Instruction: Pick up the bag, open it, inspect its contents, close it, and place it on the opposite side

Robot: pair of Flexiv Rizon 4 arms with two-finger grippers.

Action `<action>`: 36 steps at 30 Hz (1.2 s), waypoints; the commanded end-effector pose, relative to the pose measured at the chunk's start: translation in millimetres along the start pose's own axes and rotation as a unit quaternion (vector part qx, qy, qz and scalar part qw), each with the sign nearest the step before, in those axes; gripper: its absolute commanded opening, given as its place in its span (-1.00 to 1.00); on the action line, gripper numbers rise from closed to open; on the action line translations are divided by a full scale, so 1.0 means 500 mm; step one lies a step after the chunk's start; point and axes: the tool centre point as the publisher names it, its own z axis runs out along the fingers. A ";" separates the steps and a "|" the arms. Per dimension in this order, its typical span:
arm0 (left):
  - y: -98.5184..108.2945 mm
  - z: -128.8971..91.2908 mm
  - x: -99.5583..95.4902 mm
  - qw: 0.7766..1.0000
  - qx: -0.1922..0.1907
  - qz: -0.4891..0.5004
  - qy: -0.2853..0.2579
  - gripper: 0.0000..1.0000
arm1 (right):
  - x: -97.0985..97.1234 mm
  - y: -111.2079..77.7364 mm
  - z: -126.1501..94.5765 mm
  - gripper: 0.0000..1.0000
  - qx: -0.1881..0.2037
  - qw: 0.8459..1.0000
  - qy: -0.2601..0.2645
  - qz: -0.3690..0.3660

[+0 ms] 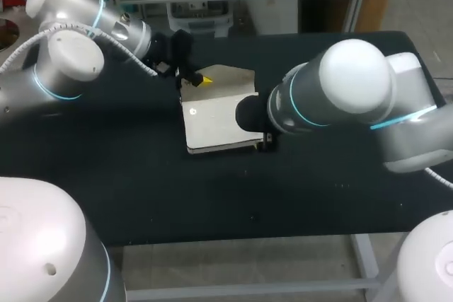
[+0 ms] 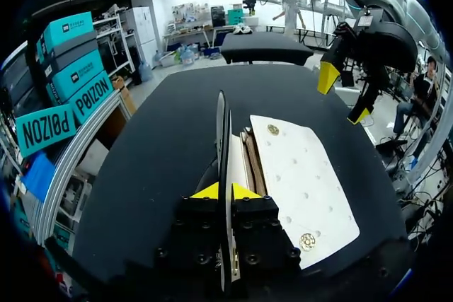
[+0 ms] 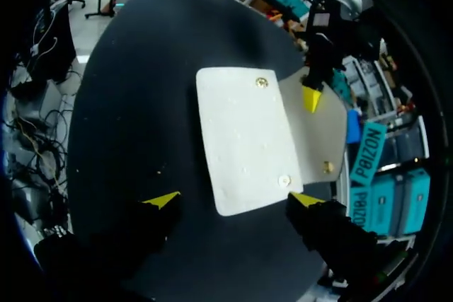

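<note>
The bag (image 1: 216,122) is seen lying flat near the middle of the dark surface (image 1: 141,189), with its pale flap (image 1: 230,77) lifted off the body. It is judged to be light and fairly stiff, a flat pouch with a smooth and perhaps slippery skin. It is therefore best taken by a thin edge rather than across its broad face, and the small metal snaps (image 2: 308,240) are best kept out of the pinch. The left claw (image 2: 224,192) is pressed together on the flap's free edge, which is shown edge-on between the yellow tips in the left wrist view. The body lies flat just beside and ahead of that claw. The right claw (image 3: 233,199) is spread wide and is held above the bag, apparently apart from it, with its tips seen to either side of one end of the body. A hold on the body's rim away from the hinge is judged suitable for steadying it during inspection; the contents cannot be made out
</note>
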 end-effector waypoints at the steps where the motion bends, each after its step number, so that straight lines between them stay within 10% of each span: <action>1: -0.025 -0.038 0.027 1.000 -0.005 0.001 -0.024 -1.00 | 0.002 -0.012 -0.033 1.00 -0.012 1.000 -0.011 0.003; 8: -0.036 -0.050 0.031 1.000 -0.005 0.000 -0.025 -1.00 | -0.013 -0.001 -0.051 0.93 -0.020 1.000 -0.015 0.001; 14: -0.036 -0.050 0.031 1.000 -0.005 0.000 -0.025 -1.00 | -0.032 0.010 -0.071 -1.00 -0.025 1.000 -0.017 -0.009; 36: -0.127 -0.075 0.091 0.998 -0.020 0.022 -0.054 -1.00 | -0.100 0.043 -0.034 -1.00 0.009 0.997 -0.053 -0.056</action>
